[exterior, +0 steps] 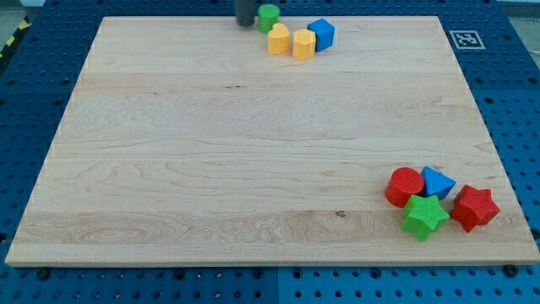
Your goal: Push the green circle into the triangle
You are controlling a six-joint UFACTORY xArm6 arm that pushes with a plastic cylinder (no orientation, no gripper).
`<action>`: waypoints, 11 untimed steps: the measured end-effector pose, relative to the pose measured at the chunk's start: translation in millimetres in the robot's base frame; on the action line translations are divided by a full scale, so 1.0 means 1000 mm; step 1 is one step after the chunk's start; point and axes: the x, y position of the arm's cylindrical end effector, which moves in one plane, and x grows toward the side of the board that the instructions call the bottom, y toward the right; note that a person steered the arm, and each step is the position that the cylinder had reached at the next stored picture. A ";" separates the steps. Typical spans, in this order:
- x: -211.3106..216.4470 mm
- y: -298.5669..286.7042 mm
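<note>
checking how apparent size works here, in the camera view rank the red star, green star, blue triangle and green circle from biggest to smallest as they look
1. red star and green star: look about alike, so no ranking between them
2. blue triangle: partly hidden behind its neighbours
3. green circle: smallest, though it sits far off at the view's top, beside my tip, so distance shrinks it

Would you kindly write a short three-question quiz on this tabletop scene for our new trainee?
1. True or false: my tip stands at the view's left of the green circle block.
2. How many yellow blocks lie near the view's top of the wooden board?
3. Which block touches the blue triangle block on the view's left: (a) the red cylinder block or (b) the red star block?

Key: 1 true; 2 two; 3 a.
</note>
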 end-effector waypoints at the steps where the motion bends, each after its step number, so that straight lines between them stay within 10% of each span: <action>1: 0.000 0.005; 11: -0.001 0.033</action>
